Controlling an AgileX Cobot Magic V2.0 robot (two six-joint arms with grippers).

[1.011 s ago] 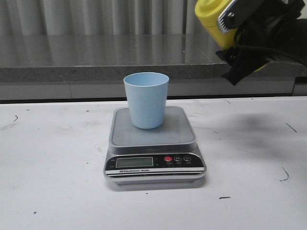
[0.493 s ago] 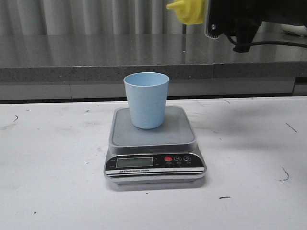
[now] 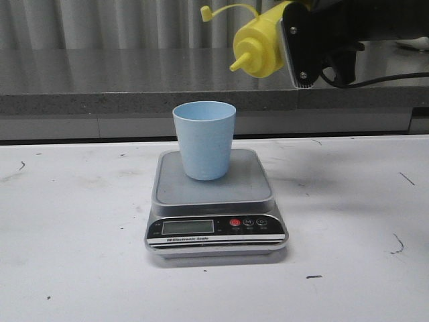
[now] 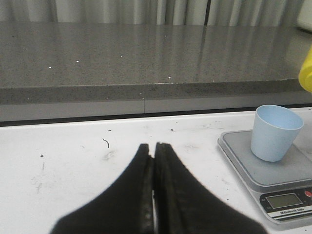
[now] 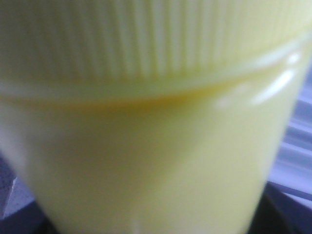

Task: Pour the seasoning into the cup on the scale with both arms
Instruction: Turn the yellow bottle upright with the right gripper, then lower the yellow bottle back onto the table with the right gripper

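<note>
The pale blue cup [image 3: 205, 139] stands upright on the steel platform of the silver-grey scale [image 3: 214, 194]. High at the upper right, my right gripper [image 3: 301, 47] is shut on the yellow seasoning bottle [image 3: 260, 48], which lies tilted with its nozzle pointing left and down, above and to the right of the cup. Its tip-cap hangs off on its thin strap [image 3: 224, 9]. The bottle [image 5: 146, 146] fills the right wrist view. My left gripper [image 4: 154, 146] is shut and empty, high over the table well left of the scale [image 4: 273, 170] and the cup [image 4: 274, 131]. A sliver of the bottle [image 4: 307, 73] shows there too.
A dark grey stone ledge [image 3: 134, 80] runs along the back of the white table [image 3: 74, 221], with a pleated curtain behind it. The scale's black front panel carries an LCD display [image 3: 188, 227] and a red button [image 3: 235, 222].
The right arm has swung the bottle leftward and tipped it over, so the nozzle now points down and left near the cup and the strap is visible. The cup, scale and left gripper have not moved.
</note>
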